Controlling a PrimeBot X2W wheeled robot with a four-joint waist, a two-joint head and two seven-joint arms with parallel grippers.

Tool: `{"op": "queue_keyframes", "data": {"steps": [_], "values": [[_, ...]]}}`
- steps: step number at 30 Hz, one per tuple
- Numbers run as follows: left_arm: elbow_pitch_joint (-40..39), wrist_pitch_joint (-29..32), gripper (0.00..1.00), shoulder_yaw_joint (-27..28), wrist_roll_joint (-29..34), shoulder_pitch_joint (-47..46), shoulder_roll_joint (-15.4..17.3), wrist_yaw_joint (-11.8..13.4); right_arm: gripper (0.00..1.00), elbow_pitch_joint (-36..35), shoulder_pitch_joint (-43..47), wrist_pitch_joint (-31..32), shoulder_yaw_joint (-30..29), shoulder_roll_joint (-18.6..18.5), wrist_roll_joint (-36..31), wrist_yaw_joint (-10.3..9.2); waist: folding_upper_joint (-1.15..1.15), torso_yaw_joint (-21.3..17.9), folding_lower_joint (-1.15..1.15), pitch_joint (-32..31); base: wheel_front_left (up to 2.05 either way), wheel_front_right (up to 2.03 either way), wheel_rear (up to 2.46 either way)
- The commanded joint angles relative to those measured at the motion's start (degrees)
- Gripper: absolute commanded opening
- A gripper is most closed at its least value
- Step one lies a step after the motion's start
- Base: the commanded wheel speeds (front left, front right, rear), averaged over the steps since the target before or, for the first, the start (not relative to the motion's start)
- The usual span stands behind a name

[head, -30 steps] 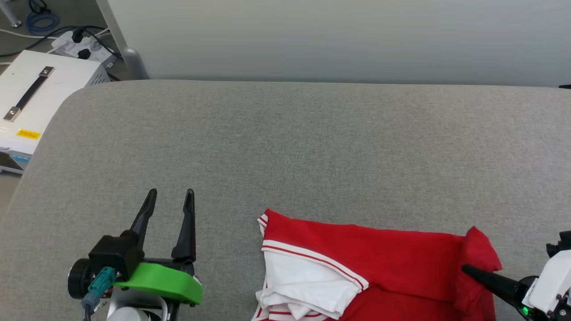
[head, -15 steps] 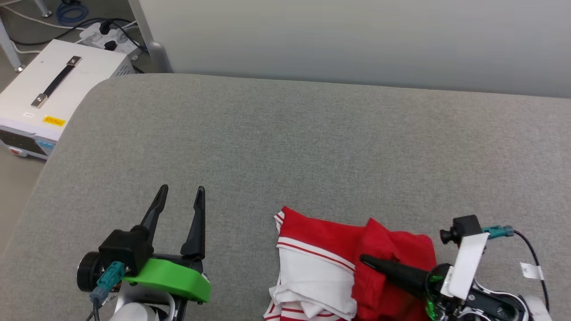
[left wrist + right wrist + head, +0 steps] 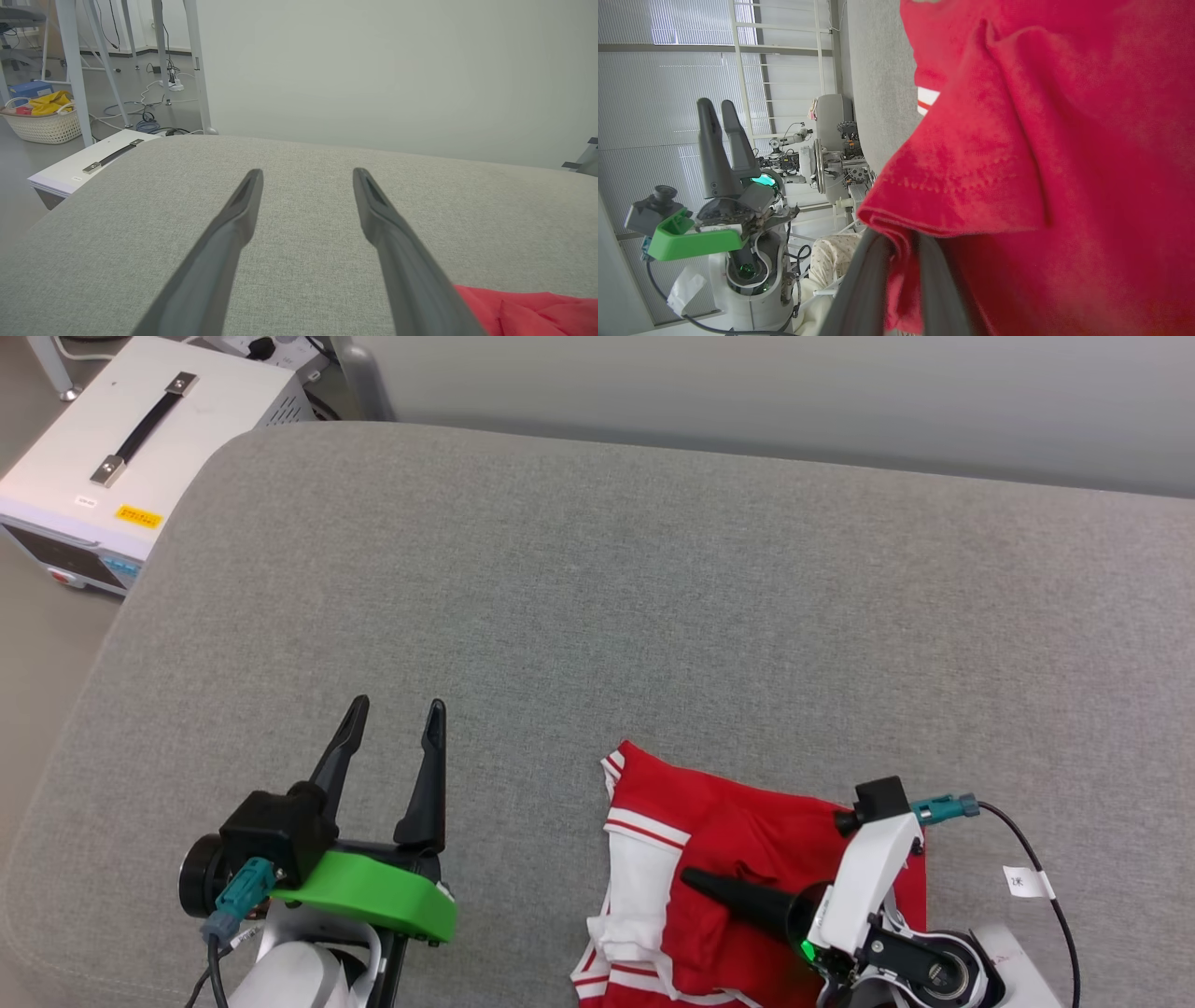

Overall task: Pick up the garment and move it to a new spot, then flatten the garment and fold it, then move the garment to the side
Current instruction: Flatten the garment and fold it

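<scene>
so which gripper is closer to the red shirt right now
Right. The right gripper is shut on a fold of the red shirt; the left gripper is open above the grey cushion, off the shirt's left edge, not touching it.

No writing can be read anywhere. The white case [image 3: 140, 429] at ten o'clock in the head view carries a yellow sticker [image 3: 138, 515] and a small white label [image 3: 85, 502], both too small to make out. At four o'clock, a white tag [image 3: 1027, 882] on a cable [image 3: 1033, 848] bears a dark mark, too blurred to read.
</scene>
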Motion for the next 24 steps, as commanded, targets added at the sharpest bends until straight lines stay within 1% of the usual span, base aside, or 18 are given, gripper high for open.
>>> {"op": "queue_keyframes", "data": {"steps": [1,2,3,5,9,12,14,15,19,24], "values": [[0.32,-0.33,1.00,0.29,0.87,-1.04,-0.43,-0.42,0.23,0.51,-1.26,-0.91,0.38,-0.14,-0.22,-0.03,0.00,0.01,-0.01,0.50,0.00,0.00,0.00],[0.53,-0.40,1.00,0.42,0.88,-1.09,-0.47,-0.52,0.73,0.74,-1.47,-1.37,0.78,-0.14,0.03,-0.03,0.00,-0.17,-0.01,0.51,0.00,0.00,0.00],[0.69,-0.45,1.00,0.53,0.89,-1.10,-0.48,-0.60,1.00,0.65,-1.66,-1.80,1.15,-0.14,0.35,-0.03,0.00,-0.36,-0.01,0.47,0.00,0.00,0.00],[1.03,-0.53,1.00,0.71,0.94,-1.13,-0.47,-0.81,1.00,0.17,-2.05,-2.87,1.91,-0.14,0.91,-0.03,0.00,-0.81,-0.01,0.20,0.00,0.00,0.00],[1.47,-0.64,1.00,0.96,1.06,-1.04,-0.36,-1.17,1.00,-1.72,-2.69,-5.17,2.83,-0.19,-0.22,-0.03,0.00,-1.71,-0.01,-0.62,0.00,0.00,0.00],[1.66,-0.69,1.00,1.06,1.13,-0.81,-0.25,-1.30,1.00,-4.12,-2.58,-6.83,3.41,-0.96,-1.41,-0.03,0.00,-2.35,-0.01,-1.33,0.00,0.00,0.00],[1.78,-0.70,1.00,1.10,1.15,-0.67,-0.18,-1.31,1.00,-5.86,-2.37,-8.72,3.47,-2.10,-3.09,-0.03,0.00,-2.75,-0.01,-1.71,0.00,0.00,0.00],[1.81,-0.71,1.00,1.12,1.14,-0.60,-0.16,-1.31,1.00,-6.64,-2.26,-9.91,3.50,-2.79,-4.32,-0.03,0.00,-2.90,-0.01,-1.83,0.00,0.00,0.00],[1.88,-0.74,1.00,1.36,1.11,-0.05,-0.01,-1.08,1.00,-8.15,-1.53,-18.09,2.03,-5.83,-12.66,-0.03,0.00,-3.82,-0.01,-2.49,0.00,0.00,0.00],[2.17,-0.76,1.00,1.89,0.96,0.61,0.25,-0.60,1.00,-7.72,0.01,-27.15,-3.16,-8.16,-24.55,-0.03,0.00,-5.24,-0.01,-3.27,0.00,0.00,0.00]]}}
